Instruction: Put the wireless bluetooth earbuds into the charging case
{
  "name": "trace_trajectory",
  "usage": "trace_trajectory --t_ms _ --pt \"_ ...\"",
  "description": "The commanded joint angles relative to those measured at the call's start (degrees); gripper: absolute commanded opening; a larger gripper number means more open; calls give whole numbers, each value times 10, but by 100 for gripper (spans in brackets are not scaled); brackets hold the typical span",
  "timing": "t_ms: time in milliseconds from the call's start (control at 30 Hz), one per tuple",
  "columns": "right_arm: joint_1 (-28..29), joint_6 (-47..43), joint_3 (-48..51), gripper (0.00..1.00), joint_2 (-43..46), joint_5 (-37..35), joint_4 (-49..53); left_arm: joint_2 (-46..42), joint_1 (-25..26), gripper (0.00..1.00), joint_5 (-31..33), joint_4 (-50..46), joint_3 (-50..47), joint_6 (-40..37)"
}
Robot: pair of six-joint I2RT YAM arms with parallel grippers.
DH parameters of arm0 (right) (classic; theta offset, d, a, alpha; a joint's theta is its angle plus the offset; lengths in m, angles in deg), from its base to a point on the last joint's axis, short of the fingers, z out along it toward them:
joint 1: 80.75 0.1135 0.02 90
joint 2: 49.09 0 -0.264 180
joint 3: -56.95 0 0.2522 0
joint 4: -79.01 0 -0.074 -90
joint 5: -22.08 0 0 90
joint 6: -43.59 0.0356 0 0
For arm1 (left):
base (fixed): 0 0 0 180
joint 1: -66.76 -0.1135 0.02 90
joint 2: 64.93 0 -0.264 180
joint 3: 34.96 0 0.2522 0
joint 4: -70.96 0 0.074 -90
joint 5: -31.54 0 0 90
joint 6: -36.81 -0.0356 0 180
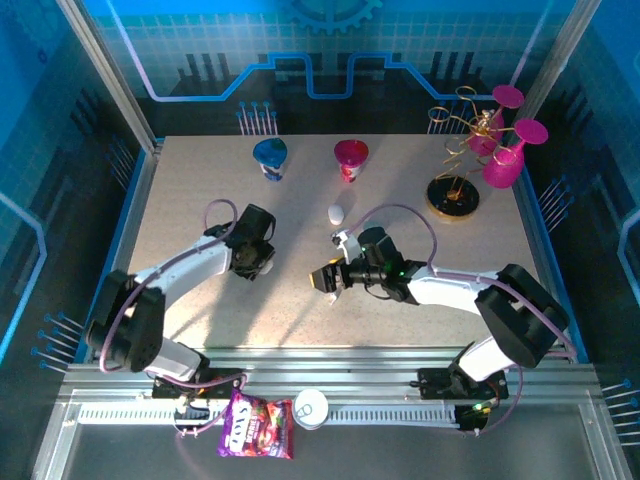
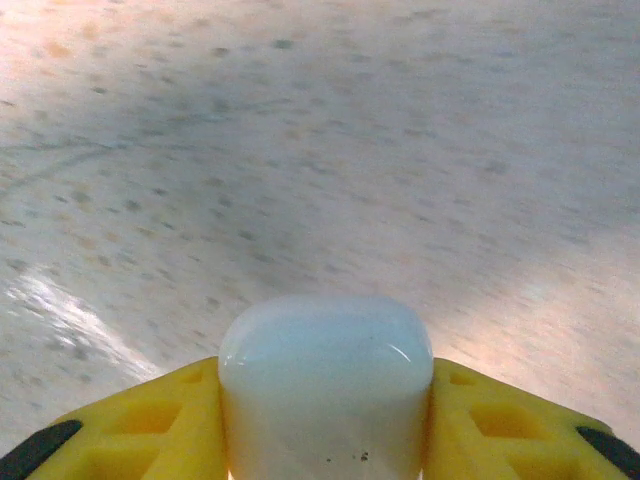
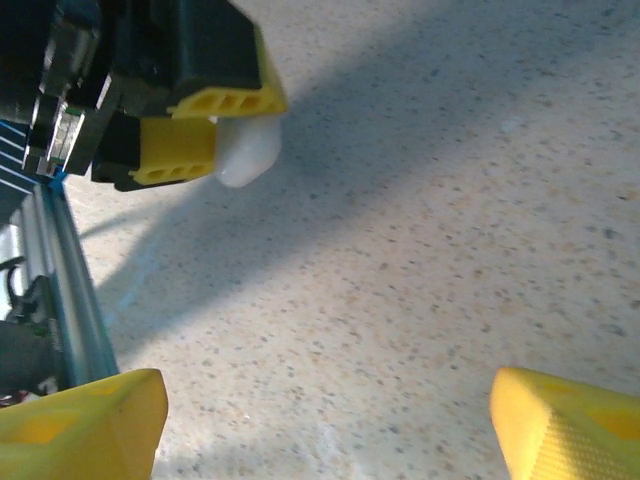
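Note:
A white, rounded charging case (image 2: 325, 375) sits between the yellow fingers (image 2: 140, 420) of my left gripper (image 2: 325, 430), which is shut on its sides just above the speckled table. In the top view the left gripper (image 1: 262, 264) is left of centre. The right wrist view shows the same case (image 3: 250, 150) sticking out of the left gripper (image 3: 225, 135). My right gripper (image 1: 327, 280) faces it from the right, open, with only bare table between its fingertips (image 3: 85, 420). A second white pebble-like case (image 1: 336, 213) lies further back. The earbuds are too small to make out.
A blue cup (image 1: 270, 157) and a pink cup (image 1: 350, 158) stand at the back. A gold wire stand (image 1: 455, 190) with magenta glasses (image 1: 503, 160) is at the back right. A snack bag (image 1: 256, 425) and a white lid (image 1: 310, 408) lie on the near rail.

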Motion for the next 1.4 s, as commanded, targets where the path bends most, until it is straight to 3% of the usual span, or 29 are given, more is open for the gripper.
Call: trace_trajectory --t_ms 0,267,433,567,733,800,1000,1167,1267,1333,1367 --pt "15 51 10 83 2 -7 -98 -33 24 40 -12 39 -4 27" --pt "19 127 9 77 -53 -25 -224 -64 88 39 -31 120 -12 64" --pt "18 165 -7 56 -99 -11 -276 -67 109 41 -36 136 -3 65" --pt "18 187 -15 47 -124 -2 -305 -71 120 41 -37 144 -3 62" --pt "17 191 -15 44 -135 1 -316 -78 125 42 -38 148 -9 54" --pt "16 194 -17 32 -137 5 -316 -81 126 42 -37 151 -13 48" --pt "13 176 -22 16 -127 17 -299 -94 127 46 -23 147 -25 26" --pt "6 131 -22 10 -92 26 -255 -114 127 61 -19 182 -47 -13" --pt "-2 105 -18 7 -65 37 -230 -137 127 80 -27 229 -77 -29" --pt "-13 92 -11 7 -48 53 -220 -151 127 99 -23 229 -81 -41" --pt "-18 86 -8 7 -41 59 -212 -158 127 99 -21 226 -79 -54"
